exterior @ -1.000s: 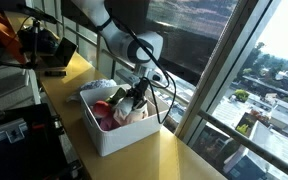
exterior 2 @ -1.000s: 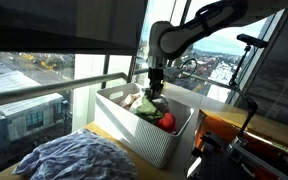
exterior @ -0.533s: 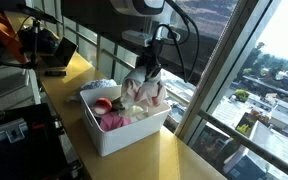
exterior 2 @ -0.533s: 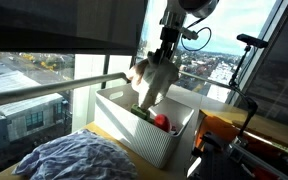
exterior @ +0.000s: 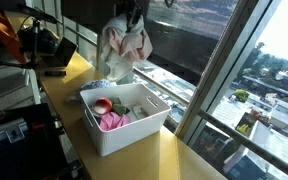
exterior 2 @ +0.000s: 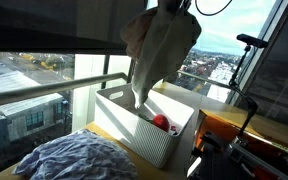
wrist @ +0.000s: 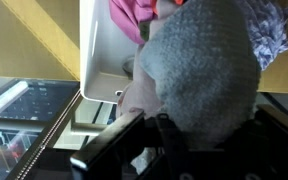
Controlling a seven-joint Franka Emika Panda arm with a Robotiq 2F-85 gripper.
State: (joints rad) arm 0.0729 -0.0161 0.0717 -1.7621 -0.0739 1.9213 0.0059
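- While the cloth (exterior: 124,45) hangs in soft, bunched folds above the bin (exterior: 134,138), the gripper (exterior: 133,10) sits at the very top of an exterior view with its jaws pinched together on the fabric's upper end.
- The cloth is pale, beige to off-white with a faint pink cast. In an exterior view (exterior 2: 160,45) it drapes as a broad, limp sheet that narrows to a thin tail.
- The tail's tip dangles close over the bin's opening. Whether it touches anything there cannot be told.
- In the wrist view the same fabric (wrist: 199,70) fills much of the frame as a rounded grey lump with a fuzzy, finely knitted surface.
- The bin is a white, rectangular plastic tub with rounded corners. Fine vertical ribs run down its outer walls (exterior 2: 149,138), and the inner walls look smooth.
- Inside the bin lie a crumpled pink rag (exterior: 112,122) and, just beside it, a small rounded red thing (exterior: 102,105), too small to identify.
- The bin stands on a smooth, yellow-tan wooden countertop (exterior: 179,158) that runs along the window glass (exterior: 199,55).
- A rumpled striped sheet (exterior 2: 69,160), blue-grey and heaped in loose wrinkles, lies on the countertop just beside one end of the bin.
- A dark, flat laptop (exterior: 56,50) sits at the far end of the countertop, well apart from the bin.
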